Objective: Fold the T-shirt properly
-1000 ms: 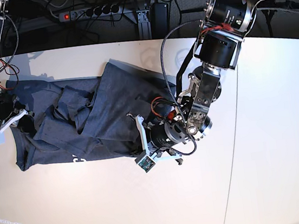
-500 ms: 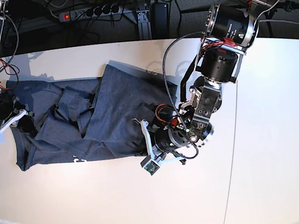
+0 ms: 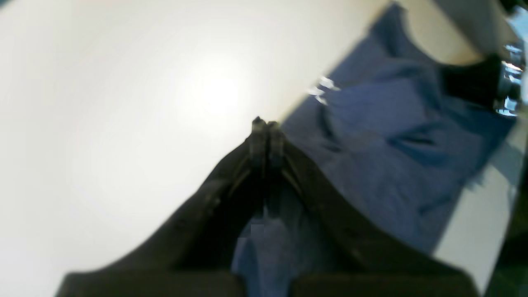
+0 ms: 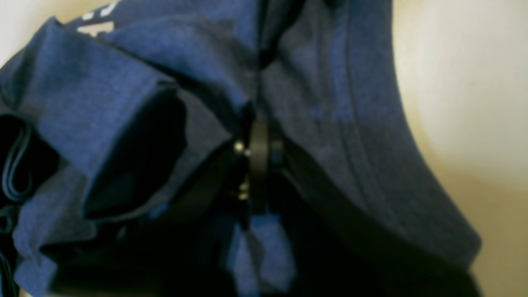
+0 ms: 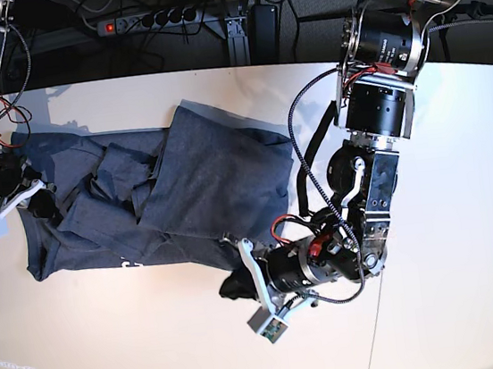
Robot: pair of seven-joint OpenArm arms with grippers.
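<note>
The dark blue-grey T-shirt (image 5: pixel 184 192) lies crumpled on the left half of the white table (image 5: pixel 142 359), with a bit of white lettering (image 5: pixel 128 263) at its front edge. My left gripper (image 5: pixel 237 286) is shut on a corner of the cloth, drawn out toward the table's front. In the left wrist view its closed fingertips (image 3: pixel 264 123) point over bare table, with T-shirt (image 3: pixel 392 136) fabric running back between the fingers. My right gripper (image 5: pixel 40 199) is shut on the shirt's left end. In the right wrist view the closed right gripper (image 4: pixel 258 136) sits buried in T-shirt (image 4: pixel 330 103) folds.
A power strip (image 5: pixel 150 19) and cables lie behind the table's back edge. A seam (image 5: pixel 386 221) runs through the tabletop on the right. The right arm's dark body (image 3: pixel 474 82) shows at the far end of the shirt in the left wrist view.
My left gripper has moved toward the table's front, pulling the shirt's corner out with it. The right gripper has stayed in place on the cloth.
</note>
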